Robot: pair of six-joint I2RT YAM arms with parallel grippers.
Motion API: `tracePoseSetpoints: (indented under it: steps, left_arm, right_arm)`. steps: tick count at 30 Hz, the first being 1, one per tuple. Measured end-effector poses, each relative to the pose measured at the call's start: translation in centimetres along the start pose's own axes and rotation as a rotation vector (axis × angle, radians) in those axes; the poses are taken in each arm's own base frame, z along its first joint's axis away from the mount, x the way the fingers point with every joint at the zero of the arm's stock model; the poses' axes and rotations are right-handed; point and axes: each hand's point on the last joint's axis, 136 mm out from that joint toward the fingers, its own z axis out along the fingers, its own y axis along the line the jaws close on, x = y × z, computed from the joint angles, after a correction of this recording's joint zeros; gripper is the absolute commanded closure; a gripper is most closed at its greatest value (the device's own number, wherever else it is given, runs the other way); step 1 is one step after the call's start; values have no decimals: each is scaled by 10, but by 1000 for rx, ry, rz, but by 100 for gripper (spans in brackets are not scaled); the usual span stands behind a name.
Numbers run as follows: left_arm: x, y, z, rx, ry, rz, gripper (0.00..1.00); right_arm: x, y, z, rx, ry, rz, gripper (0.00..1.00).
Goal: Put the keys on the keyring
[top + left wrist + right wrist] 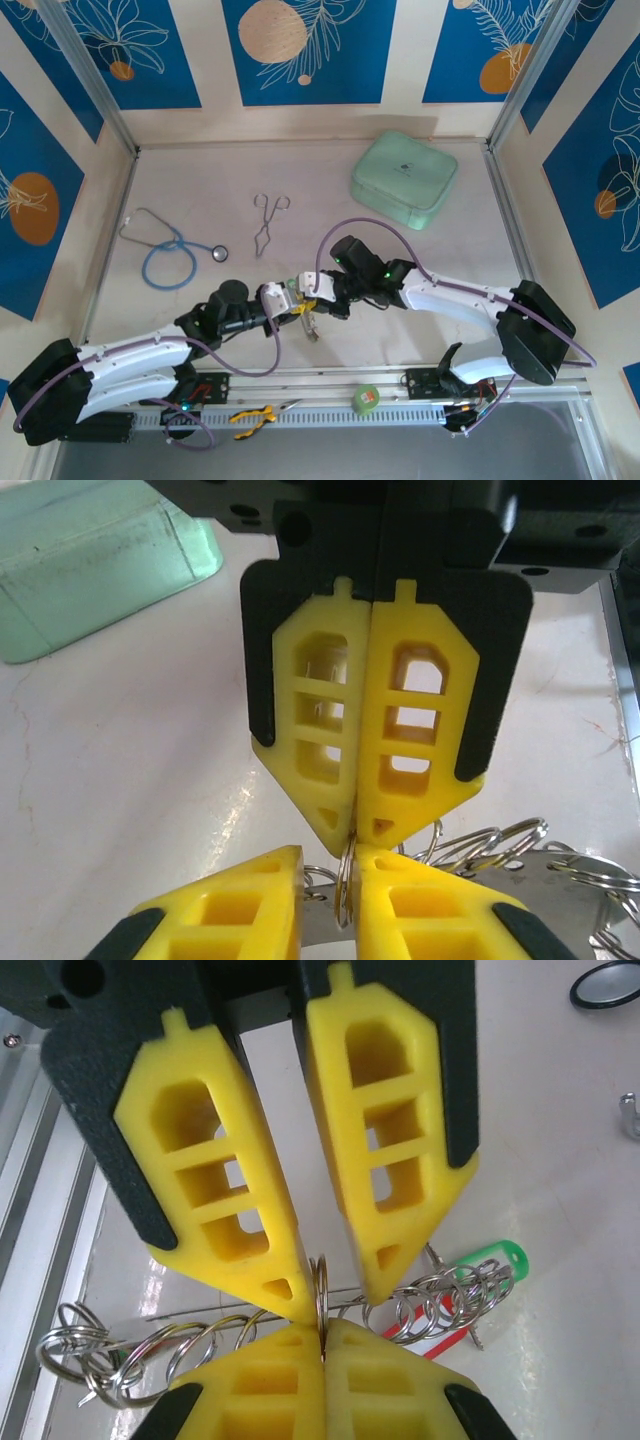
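right end effector (322,1332) clamping small ring (320,1282), green key (497,1257) (beyond)

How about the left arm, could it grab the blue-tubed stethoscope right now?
Probably yes: the left gripper has parted jaws around a small metal ring that the right gripper pinches, and bare table lies toward the blue-tubed stethoscope.

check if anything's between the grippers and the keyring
Nothing visible does. The right gripper is shut on a small silver ring, and the left gripper straddles that same ring, its jaws slightly parted, tip to tip.
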Motion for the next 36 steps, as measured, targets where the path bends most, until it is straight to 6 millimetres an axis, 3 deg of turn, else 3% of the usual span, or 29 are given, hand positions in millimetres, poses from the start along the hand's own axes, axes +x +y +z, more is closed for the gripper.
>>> tracePoseSetpoints:
  steps: [5,7,10,15,20,27,34,36]
  left_arm:
    - [0,-3,1,16,1,9,99]
    - [-2,-3,1,20,-5,13,100]
    - [-6,-4,1,21,-23,16,100]
    - [0,-5,0,11,-42,10,100]
    - [6,-7,-2,6,-56,-9,100]
    - [-7,-4,-4,-8,-116,-16,100]
    - [-7,-3,-5,-15,-124,-22,100]
    - [-6,-2,-5,-18,-123,-22,100]
  right_arm:
    - [-2,0,-6,14,3,-5,100]
    - [-4,0,-9,21,-8,-2,100]
    - [-4,0,-12,26,-55,26,75]
    - [-3,-7,-18,32,-169,89,71]
    - [3,-8,-14,18,-207,128,71]
    - [-1,-8,-6,-18,-239,137,76]
    - [1,-3,1,-59,-241,156,98]
    - [1,-3,1,-63,-242,161,100]
